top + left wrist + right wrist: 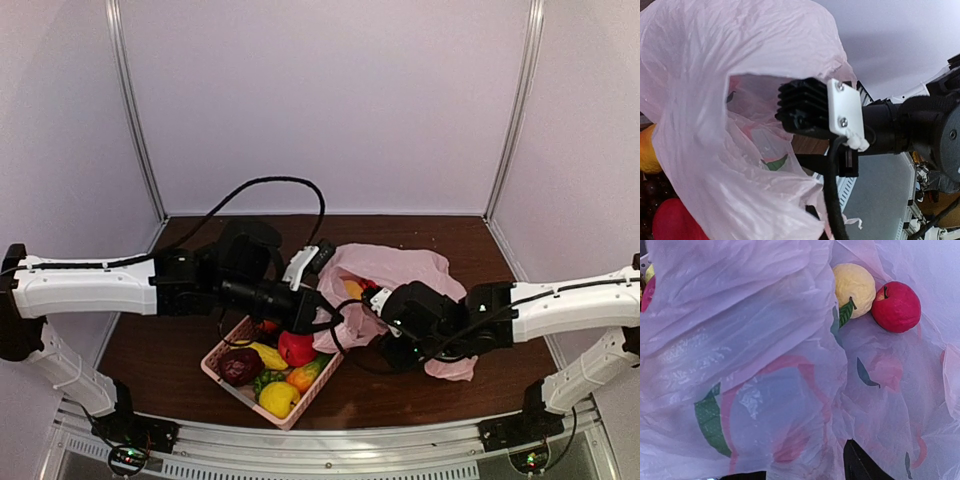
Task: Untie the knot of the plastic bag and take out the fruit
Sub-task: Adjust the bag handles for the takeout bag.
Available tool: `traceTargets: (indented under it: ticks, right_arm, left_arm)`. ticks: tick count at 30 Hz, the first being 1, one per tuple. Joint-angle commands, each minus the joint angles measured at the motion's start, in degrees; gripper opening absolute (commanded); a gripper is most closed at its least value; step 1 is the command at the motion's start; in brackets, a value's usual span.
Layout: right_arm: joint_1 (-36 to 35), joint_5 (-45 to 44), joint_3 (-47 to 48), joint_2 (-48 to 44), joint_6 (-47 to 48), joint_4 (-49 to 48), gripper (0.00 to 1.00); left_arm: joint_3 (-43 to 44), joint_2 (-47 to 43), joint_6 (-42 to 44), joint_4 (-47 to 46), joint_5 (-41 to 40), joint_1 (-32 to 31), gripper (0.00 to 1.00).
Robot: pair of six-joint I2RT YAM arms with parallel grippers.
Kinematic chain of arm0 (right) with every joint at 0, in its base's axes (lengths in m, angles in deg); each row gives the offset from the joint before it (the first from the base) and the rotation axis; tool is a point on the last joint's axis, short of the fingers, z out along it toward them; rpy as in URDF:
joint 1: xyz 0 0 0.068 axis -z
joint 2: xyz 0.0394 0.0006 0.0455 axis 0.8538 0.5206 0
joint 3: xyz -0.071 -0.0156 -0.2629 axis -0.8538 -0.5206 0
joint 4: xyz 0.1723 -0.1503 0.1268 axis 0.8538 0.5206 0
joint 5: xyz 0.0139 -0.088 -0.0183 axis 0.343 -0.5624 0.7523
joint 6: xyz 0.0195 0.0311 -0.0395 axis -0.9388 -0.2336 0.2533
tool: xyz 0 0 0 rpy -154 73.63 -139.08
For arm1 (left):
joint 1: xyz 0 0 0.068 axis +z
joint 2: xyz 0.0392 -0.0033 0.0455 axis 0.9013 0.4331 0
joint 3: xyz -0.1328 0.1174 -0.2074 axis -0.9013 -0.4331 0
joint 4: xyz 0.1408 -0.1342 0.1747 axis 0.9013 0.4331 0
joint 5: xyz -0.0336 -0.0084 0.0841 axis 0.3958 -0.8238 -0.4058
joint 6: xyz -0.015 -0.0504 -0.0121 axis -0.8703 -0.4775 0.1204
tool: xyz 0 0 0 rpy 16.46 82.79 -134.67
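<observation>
plastic bag point(400, 265) lies on surface point(160, 350) right of basket point(215, 358), long axis left-right, mouth facing basket. left fingers point(302, 318) pressed together on its rim film. right fingers point(857, 467) spread, film between them; pale yellow fruit point(854, 284) and red apple point(896, 306) inside, just beyond.

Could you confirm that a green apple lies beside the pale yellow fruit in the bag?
Not quite: the apple is red, not green, as the right wrist view shows. It does lie beside the pale yellow fruit in the bag.
</observation>
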Motion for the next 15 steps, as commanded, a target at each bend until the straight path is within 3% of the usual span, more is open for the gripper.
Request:
traceTargets:
  ticks: [1,8,15]
  right_arm:
    - [3.89,6.42,1.81,-3.29,-1.68,0.23,0.54]
    - [12.6,6.36,1.05,-7.17,-3.53,-1.27,0.56]
    - [14.54,7.41,2.1,-3.28,-5.92,-9.45,0.58]
  left_arm:
    - [-1.58,-1.25,5.34,2.95,0.19,0.37,0.0]
    - [-2.46,-0.09,7.32,4.1,1.15,0.92,0.0]
    - [-0.87,1.2,9.0,4.56,2.42,0.93,0.0]
